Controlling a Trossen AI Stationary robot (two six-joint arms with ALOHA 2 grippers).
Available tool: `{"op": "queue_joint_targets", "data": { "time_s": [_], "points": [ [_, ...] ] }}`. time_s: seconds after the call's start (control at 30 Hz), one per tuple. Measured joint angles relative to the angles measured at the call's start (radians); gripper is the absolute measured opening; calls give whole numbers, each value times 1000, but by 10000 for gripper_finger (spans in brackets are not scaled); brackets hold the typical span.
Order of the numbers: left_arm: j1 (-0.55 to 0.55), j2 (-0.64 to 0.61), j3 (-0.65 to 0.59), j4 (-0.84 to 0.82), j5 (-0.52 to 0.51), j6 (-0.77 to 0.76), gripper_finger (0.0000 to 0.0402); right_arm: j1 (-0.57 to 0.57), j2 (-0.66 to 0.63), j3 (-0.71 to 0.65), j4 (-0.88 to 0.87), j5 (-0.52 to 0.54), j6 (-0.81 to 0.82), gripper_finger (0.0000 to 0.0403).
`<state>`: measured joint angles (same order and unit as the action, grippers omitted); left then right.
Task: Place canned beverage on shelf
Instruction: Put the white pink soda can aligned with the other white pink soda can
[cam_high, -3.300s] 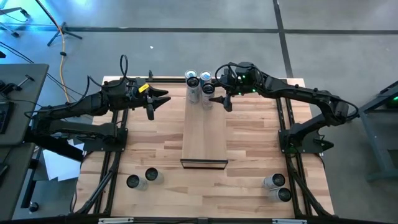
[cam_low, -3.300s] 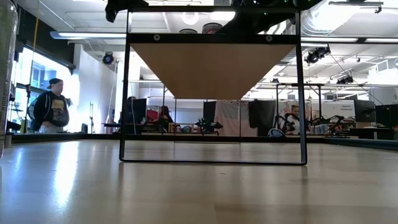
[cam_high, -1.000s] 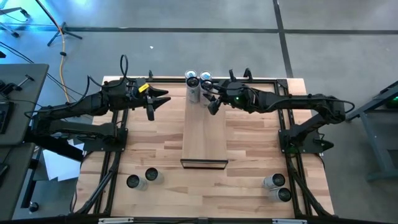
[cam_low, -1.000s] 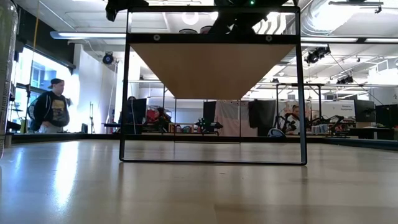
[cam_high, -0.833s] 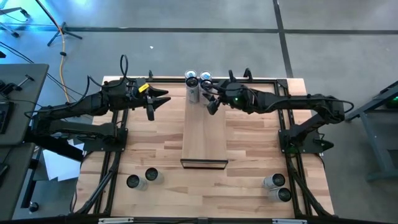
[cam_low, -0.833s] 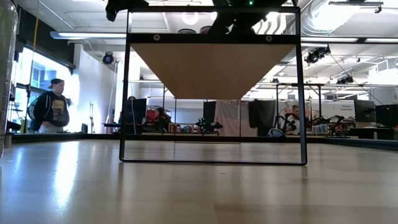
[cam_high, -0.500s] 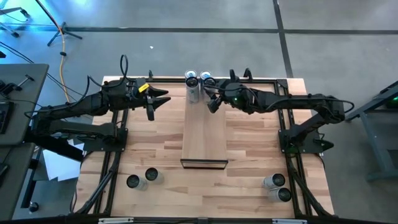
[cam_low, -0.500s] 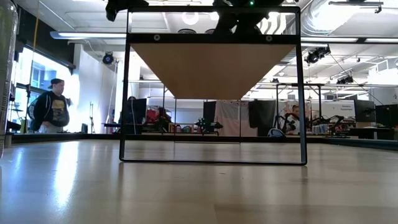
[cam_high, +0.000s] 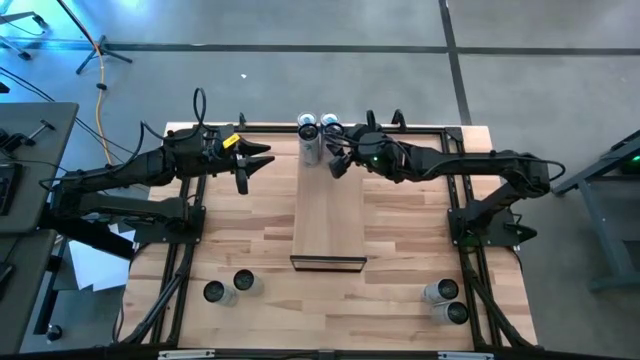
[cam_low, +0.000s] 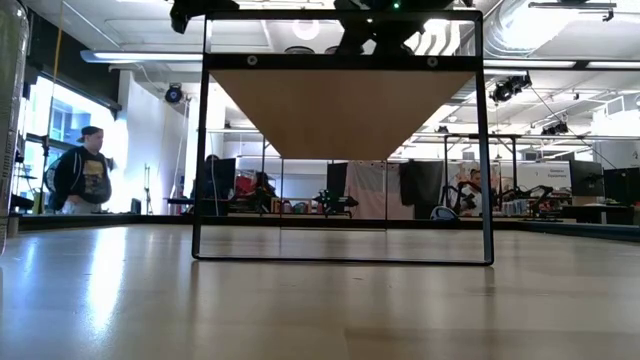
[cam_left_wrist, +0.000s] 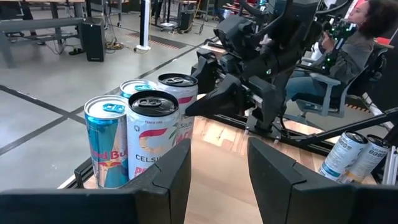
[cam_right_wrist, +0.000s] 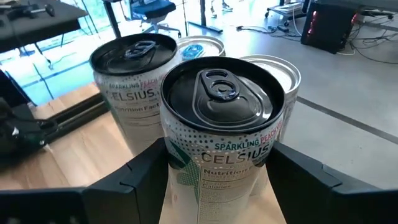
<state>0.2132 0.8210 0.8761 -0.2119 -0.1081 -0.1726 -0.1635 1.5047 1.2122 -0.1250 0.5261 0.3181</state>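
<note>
- Right gripper (cam_high: 333, 166) fingers (cam_right_wrist: 146, 168) set on either side of a black-topped Celsius can (cam_right_wrist: 219, 134) at the far end of the shelf (cam_high: 328, 215); whether clamped tight or already slackened, cannot tell.
- Can standing upright on the shelf, pressed close against three other cans (cam_left_wrist: 134, 134), likely to keep the row compact.
- Left gripper (cam_high: 246, 172) fingers parted with nothing between them, hovering beside the shelf, seemingly waiting.
- Spare cans (cam_high: 228, 287) standing on the tabletop (cam_high: 395, 250) near both front corners, ready for later placing.
</note>
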Motion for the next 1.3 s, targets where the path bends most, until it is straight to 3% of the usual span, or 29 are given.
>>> {"op": "queue_joint_targets", "data": {
  "time_s": [0.33, 0.53, 0.7, 0.87, 1.03, 1.17, 1.3],
  "points": [
    [0, 0, 0, 0, 0, -6, 131, 17, 25, 2, 30, 63, -9, 230],
    [3, 3, 0, 0, -27, -2, 131, 16, 22, 2, 19, 45, -10, 230],
    [4, 71, 1, -28, -151, 117, 131, 16, 22, 1, 19, 42, -12, 230],
    [4, 164, 1, -11, -146, 245, 111, 16, 22, 1, 19, 33, -13, 230],
    [67, 218, 0, -5, -87, 332, 15, 16, 22, 0, 19, 27, -15, 230],
    [165, 203, 0, -3, 19, 340, 5, 16, 21, 0, 18, 23, -16, 230],
    [285, 206, 0, 41, 241, 340, 1, 16, 21, 0, 18, 23, -15, 232]
  ]
}}
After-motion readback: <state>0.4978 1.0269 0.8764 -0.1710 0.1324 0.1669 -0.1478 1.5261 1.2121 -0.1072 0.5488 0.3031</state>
